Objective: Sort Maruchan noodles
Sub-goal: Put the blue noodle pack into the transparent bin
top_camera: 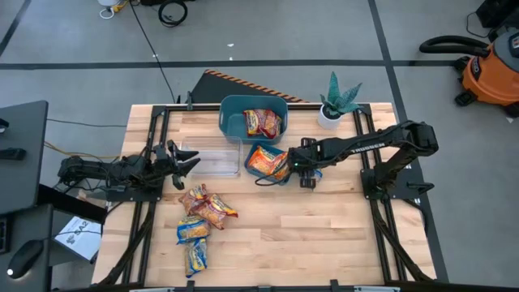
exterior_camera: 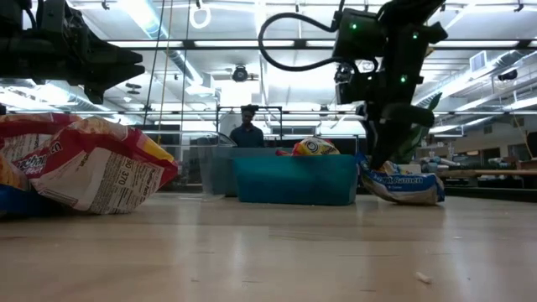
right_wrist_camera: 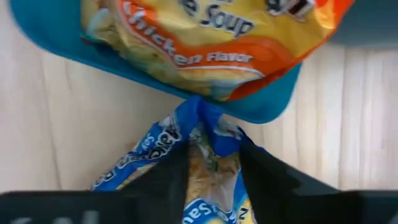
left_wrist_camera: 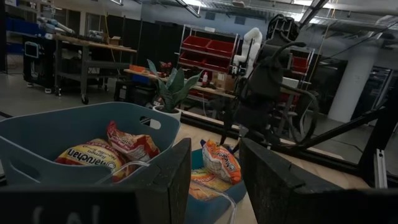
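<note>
At the table's centre, just toward three o'clock, my right gripper [right_wrist_camera: 208,165] is clamped on a blue-and-yellow packet [right_wrist_camera: 208,186] beside the small teal bin [top_camera: 258,172] of orange packets [top_camera: 268,162]. Red ones sit in the large bin [top_camera: 231,109] at twelve — a loose pile [top_camera: 199,223] at seven remains. My left gripper [top_camera: 188,162] waits at nine, fingers apart, arm held high.
</note>
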